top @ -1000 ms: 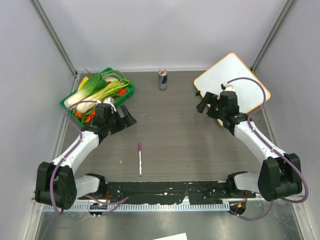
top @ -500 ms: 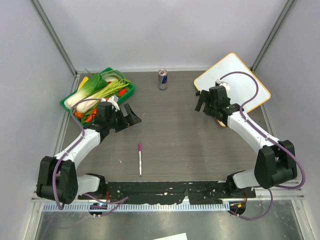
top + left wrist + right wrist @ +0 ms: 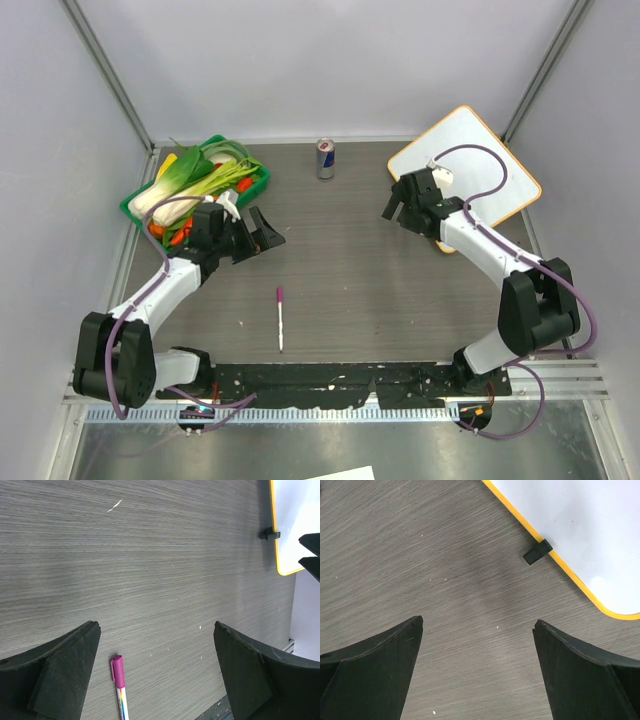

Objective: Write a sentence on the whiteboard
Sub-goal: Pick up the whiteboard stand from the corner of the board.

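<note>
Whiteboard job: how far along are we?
Done: nothing; what shows of the whiteboard is blank. In hand: nothing; the left gripper and right gripper are open and empty, and the pen lies on the table. Left: grasp the pen, write the whole sentence.

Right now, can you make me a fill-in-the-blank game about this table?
The left fingers and right fingers are both ____.
The vegetables sit in a ____ basket.
The pen lies on the ____.
The visible part of the whiteboard has ____ written on it.
Missing words: open, green, table, nothing.
</note>
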Controlling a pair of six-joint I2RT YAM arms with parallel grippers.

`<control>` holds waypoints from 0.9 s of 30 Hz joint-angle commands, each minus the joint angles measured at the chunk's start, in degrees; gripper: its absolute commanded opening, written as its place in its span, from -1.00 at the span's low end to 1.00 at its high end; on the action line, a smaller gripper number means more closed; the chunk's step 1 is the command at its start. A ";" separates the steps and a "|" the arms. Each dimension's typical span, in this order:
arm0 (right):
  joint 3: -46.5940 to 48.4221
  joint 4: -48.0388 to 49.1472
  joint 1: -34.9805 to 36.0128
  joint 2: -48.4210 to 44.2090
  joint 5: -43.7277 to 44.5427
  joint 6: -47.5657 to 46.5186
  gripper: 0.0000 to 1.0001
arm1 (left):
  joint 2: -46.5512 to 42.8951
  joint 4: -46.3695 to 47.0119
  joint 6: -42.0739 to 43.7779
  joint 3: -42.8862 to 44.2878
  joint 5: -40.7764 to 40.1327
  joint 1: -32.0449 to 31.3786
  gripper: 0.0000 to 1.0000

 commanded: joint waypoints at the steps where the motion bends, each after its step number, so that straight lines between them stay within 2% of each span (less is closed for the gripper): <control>1: 1.97 0.24 0.16 -0.62 3.55 4.89 0.91 | -1.72 1.17 0.31 0.18 0.87 0.21 0.99; 4: 1.97 -0.72 1.48 -0.54 8.73 5.51 0.85 | -1.37 0.90 0.14 0.36 0.52 0.21 0.99; 10: 1.35 -1.51 3.06 2.79 11.19 9.81 0.68 | -1.10 0.99 -0.04 -0.52 0.08 0.21 0.99; 19: 7.24 -5.20 4.56 14.48 22.18 18.16 0.49 | -1.81 0.37 0.84 -1.58 -0.09 0.30 0.99; 27: 12.16 -8.19 4.47 21.87 28.86 22.20 0.44 | -1.11 0.72 1.01 -1.49 0.16 0.30 0.99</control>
